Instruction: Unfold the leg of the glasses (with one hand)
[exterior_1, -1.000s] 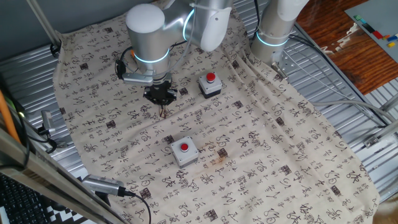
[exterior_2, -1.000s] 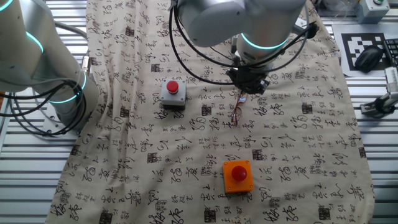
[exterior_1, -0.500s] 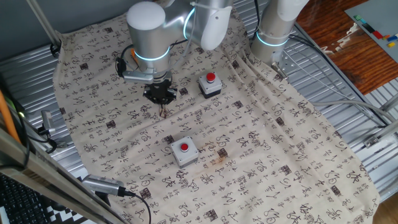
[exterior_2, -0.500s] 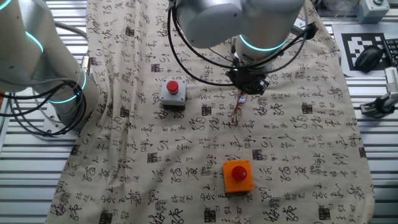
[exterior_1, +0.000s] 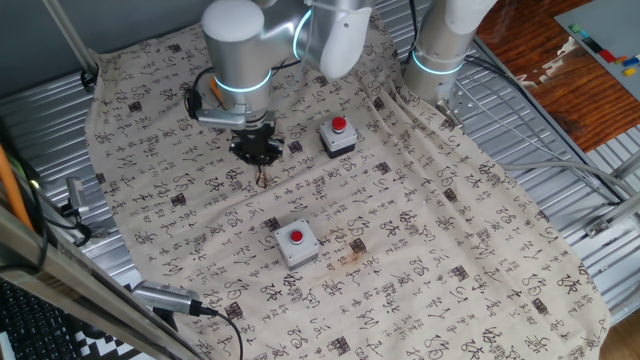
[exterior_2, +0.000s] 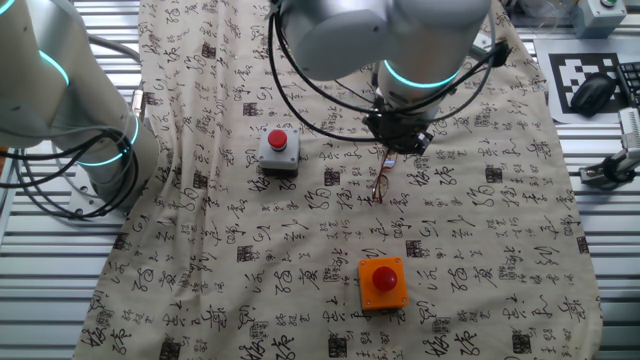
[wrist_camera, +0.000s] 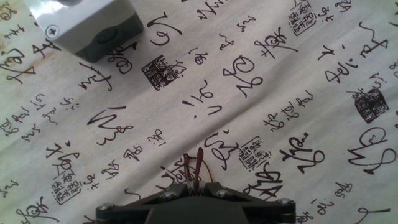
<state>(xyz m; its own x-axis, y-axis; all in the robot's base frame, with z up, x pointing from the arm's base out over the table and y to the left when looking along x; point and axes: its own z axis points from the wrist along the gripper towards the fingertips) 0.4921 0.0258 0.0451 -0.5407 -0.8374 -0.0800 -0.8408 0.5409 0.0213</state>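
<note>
In the hand view the glasses (wrist_camera: 195, 167) are seen at the tips of the gripper (wrist_camera: 194, 186), whose jaws are drawn narrow around the thin reddish frame. The printed cloth (wrist_camera: 261, 74) lies beneath, covering the bench. Farther off, a grey button box (wrist_camera: 93, 25) is seen. In the other fixed view, the glasses (exterior_2: 381, 182) hang below the gripper (exterior_2: 397, 143), touching the cloth.

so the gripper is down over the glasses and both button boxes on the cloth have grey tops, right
Not quite. The gripper is down over the glasses, but only two button boxes have grey tops; a third box is orange on top, as the other fixed view shows.
</note>
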